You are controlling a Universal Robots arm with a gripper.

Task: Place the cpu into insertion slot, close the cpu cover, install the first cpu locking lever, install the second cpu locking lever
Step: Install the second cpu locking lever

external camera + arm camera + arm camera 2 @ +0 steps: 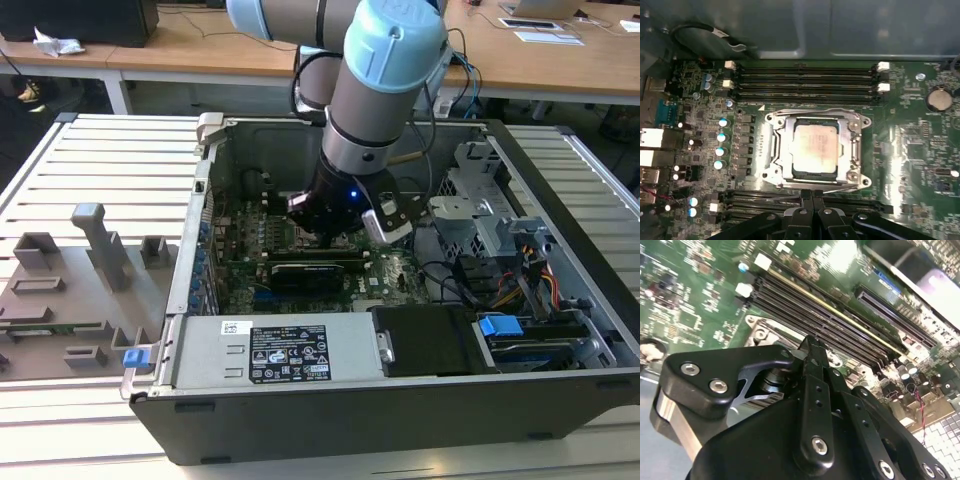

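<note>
In the first wrist view the cpu (812, 148), a dull silver square, lies flat in the insertion slot (771, 172) on the green motherboard. The cpu cover (815, 115), a silver frame, lies down around it with the chip showing through its cut-out. My gripper (812, 194) sits just off one edge of the socket, its two black fingers pressed together and shut. A thin metal lever (785, 198) runs along that edge beside the fingertips. In the second wrist view the fingers (812, 351) are seen from behind, over the socket corner. In the exterior view the gripper (335, 236) is low inside the open computer case.
Long black memory slots (805, 80) flank the socket on two sides. A coin battery (939, 98) and blue-topped capacitors (721, 136) stand nearby. The case walls (205, 170), power supply (285, 350) and drive cage (480, 190) hem the arm in. A grey fixture tray (80, 290) lies at the exterior view's left.
</note>
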